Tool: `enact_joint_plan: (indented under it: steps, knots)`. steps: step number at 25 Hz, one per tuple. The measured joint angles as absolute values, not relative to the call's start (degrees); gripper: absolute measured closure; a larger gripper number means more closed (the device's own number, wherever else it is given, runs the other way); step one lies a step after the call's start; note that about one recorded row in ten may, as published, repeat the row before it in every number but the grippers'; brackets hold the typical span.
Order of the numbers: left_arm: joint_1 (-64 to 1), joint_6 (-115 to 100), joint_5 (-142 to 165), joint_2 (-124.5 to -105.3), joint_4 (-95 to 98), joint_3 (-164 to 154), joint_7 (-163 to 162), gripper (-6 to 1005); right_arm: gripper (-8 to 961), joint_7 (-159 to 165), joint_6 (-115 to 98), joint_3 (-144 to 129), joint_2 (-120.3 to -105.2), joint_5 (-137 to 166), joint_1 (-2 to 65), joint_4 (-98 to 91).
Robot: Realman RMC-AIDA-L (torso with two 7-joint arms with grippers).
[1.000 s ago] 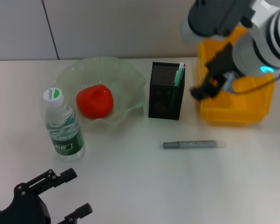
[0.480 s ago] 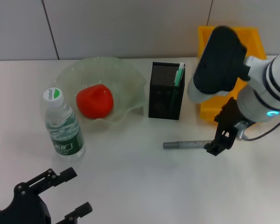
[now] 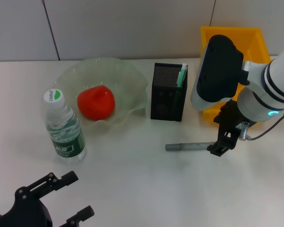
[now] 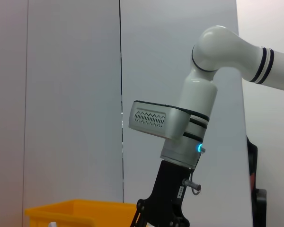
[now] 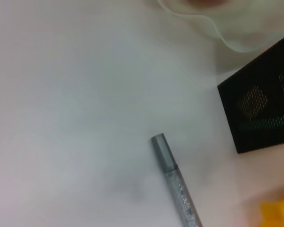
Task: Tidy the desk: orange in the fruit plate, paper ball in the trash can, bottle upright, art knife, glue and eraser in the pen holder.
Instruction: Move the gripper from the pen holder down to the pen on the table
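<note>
The white desk [image 3: 142,189] carries everything. On it stand one plate, one bin, one holder and one bottle, and one pen-like stick lies flat.

The right arm [image 3: 270,90] is the biggest thing above the desk; it reaches down from the right side, in front of the yellow bin [image 3: 255,40] at the far right. The right gripper [image 3: 221,147] is low over the desk, at the right end of the grey stick [image 3: 189,147]. Whether its fingers are apart or together, I cannot tell.

The clear plate [image 3: 128,75] with a wavy rim is at the far left-centre, and one red-orange fruit [image 3: 96,102] lies inside it. Just right of the plate stands the black mesh holder [image 3: 169,92], with one green and white thing [image 3: 181,75] sticking out of it.

The bottle [image 3: 64,125] stands upright near the left front of the plate, apart from it. It has a white cap with a green mark and a green label; the writing is too small to read.

The stick lies in front of the holder, well apart from it. In the right wrist view it is a grey tube [image 5: 173,177] with a darker end, near the holder's corner [image 5: 260,113].

The left gripper [image 3: 68,196] is parked at the near left edge, its two fingers [image 3: 66,178] clearly apart and holding nothing.
</note>
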State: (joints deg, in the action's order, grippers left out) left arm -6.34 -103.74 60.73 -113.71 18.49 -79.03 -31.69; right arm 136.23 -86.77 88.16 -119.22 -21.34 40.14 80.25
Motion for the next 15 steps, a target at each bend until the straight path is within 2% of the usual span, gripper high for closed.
enact_joint_plan:
  steps: [15]
  knots:
    - [-6.3,-103.7,60.7,-113.77,18.5,-79.1,-31.7,328,204,131.7,-80.4,87.1,-119.31,-23.8,40.7,73.8]
